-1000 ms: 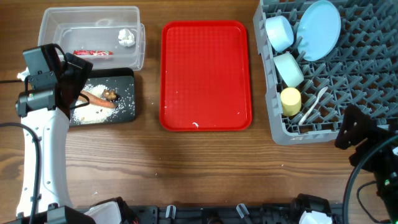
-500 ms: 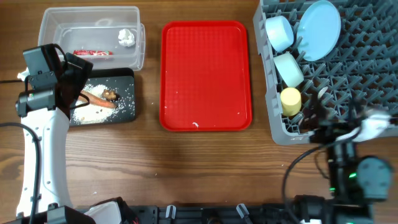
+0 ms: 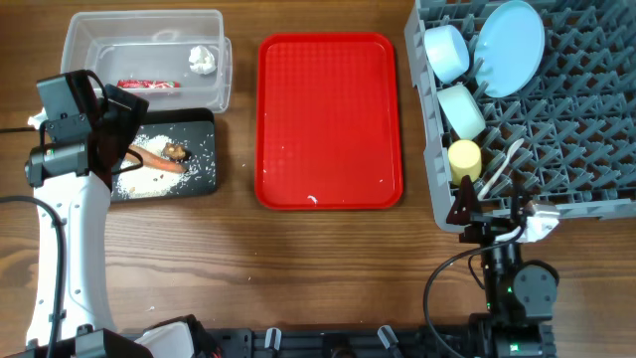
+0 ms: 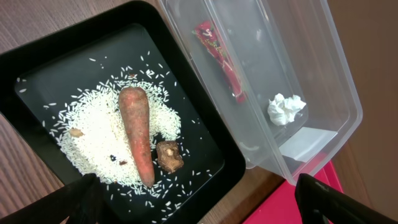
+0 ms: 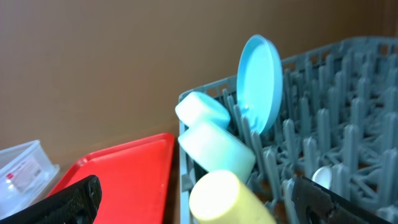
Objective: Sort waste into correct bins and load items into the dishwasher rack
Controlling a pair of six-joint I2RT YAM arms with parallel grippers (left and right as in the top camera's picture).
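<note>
The wrapper (image 3: 147, 86) and tissue (image 3: 202, 59) lie in the clear tub (image 3: 89, 30). The carrot (image 3: 159, 161), brown lump (image 3: 177, 150) and rice crumbs (image 3: 149, 181) lie in the black tray (image 3: 204, 179). My left gripper (image 3: 117, 149) hangs open and empty over that tray's left side; in the left wrist view (image 4: 205, 211) the carrot (image 4: 137, 134) shows below it. The rack (image 3: 576, 119) holds the plate (image 3: 509, 48), white bowl (image 3: 447, 52), light blue bowl (image 3: 462, 109), yellow cup (image 3: 464, 161) and spoon (image 3: 502, 164). My right gripper (image 3: 487, 211) is open and empty at the rack's front edge, facing the cup (image 5: 227, 199).
The flat red tray (image 3: 328, 119) lies between the bins and the rack, with a few white specks on it. Bare wooden table runs along the front.
My right arm has swung from the table's front right corner leftward to the rack's front edge by the yellow cup. The left arm and all objects have not moved.
</note>
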